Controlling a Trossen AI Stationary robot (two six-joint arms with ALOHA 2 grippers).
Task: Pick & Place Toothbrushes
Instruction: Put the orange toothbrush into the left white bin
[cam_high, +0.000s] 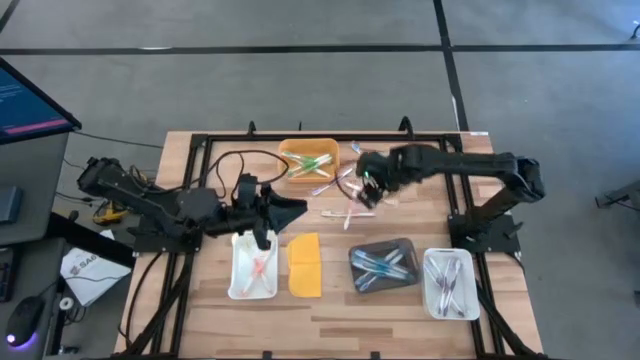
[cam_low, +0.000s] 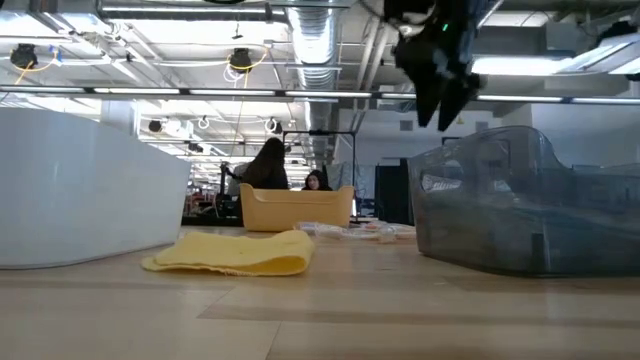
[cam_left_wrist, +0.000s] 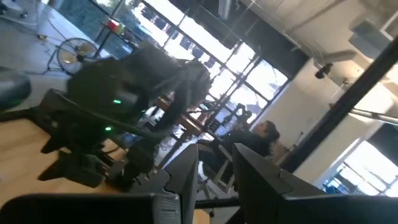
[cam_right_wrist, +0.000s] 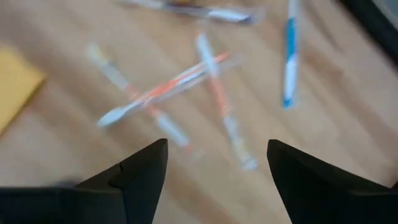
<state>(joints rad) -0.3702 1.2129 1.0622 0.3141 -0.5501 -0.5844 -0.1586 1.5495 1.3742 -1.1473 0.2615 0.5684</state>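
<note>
Above loose toothbrushes (cam_right_wrist: 186, 84) mid-table: right pincer (cam_right_wrist: 217, 165) open, empty; left pincer (cam_high: 290, 210) state unclear.

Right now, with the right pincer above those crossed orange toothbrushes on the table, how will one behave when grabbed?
The orange toothbrushes look thin and straight, so probably stiff and light. They lie crossed over each other, so lifting one may drag or flip another. They lie flat on the bare wood table, so the open right pincer will probably have little to grip.
</note>
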